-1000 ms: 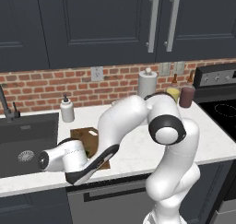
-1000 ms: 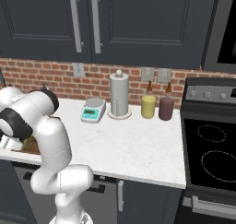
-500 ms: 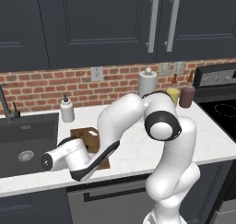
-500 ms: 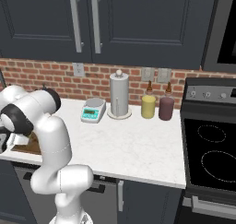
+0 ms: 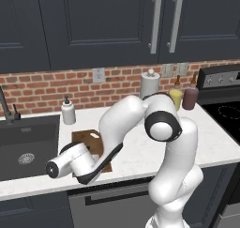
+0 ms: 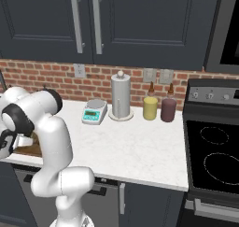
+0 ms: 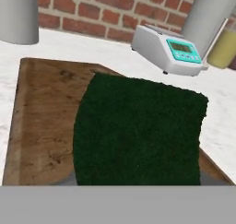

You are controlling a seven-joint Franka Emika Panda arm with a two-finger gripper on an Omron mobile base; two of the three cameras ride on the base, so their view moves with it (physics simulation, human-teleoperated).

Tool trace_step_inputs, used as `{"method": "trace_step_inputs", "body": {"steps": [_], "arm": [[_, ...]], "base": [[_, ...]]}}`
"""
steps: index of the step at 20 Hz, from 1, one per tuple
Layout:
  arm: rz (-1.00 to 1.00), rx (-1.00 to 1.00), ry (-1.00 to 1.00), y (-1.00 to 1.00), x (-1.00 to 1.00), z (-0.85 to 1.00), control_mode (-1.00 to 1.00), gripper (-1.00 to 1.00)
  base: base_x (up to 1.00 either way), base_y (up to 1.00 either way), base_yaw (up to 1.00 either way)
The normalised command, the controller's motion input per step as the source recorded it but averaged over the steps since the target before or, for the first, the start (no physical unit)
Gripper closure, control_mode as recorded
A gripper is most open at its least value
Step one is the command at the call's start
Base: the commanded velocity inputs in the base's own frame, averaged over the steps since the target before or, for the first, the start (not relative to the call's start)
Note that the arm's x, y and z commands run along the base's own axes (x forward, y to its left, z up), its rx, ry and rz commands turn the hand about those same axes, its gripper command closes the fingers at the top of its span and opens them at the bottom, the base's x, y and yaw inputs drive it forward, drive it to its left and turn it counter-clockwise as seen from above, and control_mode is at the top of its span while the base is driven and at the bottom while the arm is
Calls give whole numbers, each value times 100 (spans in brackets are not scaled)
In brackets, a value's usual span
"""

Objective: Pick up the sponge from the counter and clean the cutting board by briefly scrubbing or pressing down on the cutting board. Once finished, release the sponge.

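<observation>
A: Where's the sponge (image 7: 138,133)?

B: Right in front of the hand camera, dark green face up close, sitting over the cutting board (image 7: 44,121). Board's brown wood runs out to the left of the sponge and up past its far edge; a sliver also shows at its lower right.

A: Tool state?

B: Can't tell. The fingertips are hidden behind the sponge in the hand view, and in the left base view the tool (image 5: 101,163) is tucked under the wrist, low over the board (image 5: 86,139). My guess is it's holding the sponge, given how close the sponge sits to the lens, but no finger contact is visible.

A: The key relation for the next move?

B: Sponge lies straight ahead along the tool axis, between tool and board. Its wide side runs across the view. Whether it's touching the wood or just above, I can't say.

A: So what does the step look like?

B: Pressing or scrubbing phase, judged from that. The push goes toward the board face, then letting go.

A: Anything nearby?

B: White digital scale (image 7: 168,50) past the board on the table (image 7: 221,112), well apart. Not in the way.
</observation>
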Motion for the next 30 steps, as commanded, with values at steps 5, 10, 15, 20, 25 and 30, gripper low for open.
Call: {"method": "trace_step_inputs", "body": {"steps": [5,10,15,20,25,30], "arm": [[0,1,0,-51,32,-35,-100,100],[0,3,-4,-60,24,-36,-100,100],[-1,5,-7,-66,22,-18,-100,100],[-10,0,-1,-17,27,-14,-100,100],[-8,0,-2,-42,61,-46,-100,100],[-4,0,-11,-51,61,-64,-100,100]], "base": [[0,0,0],[0,0,0],[0,0,0],[0,0,0],[0,0,0],[0,0,0]]}}
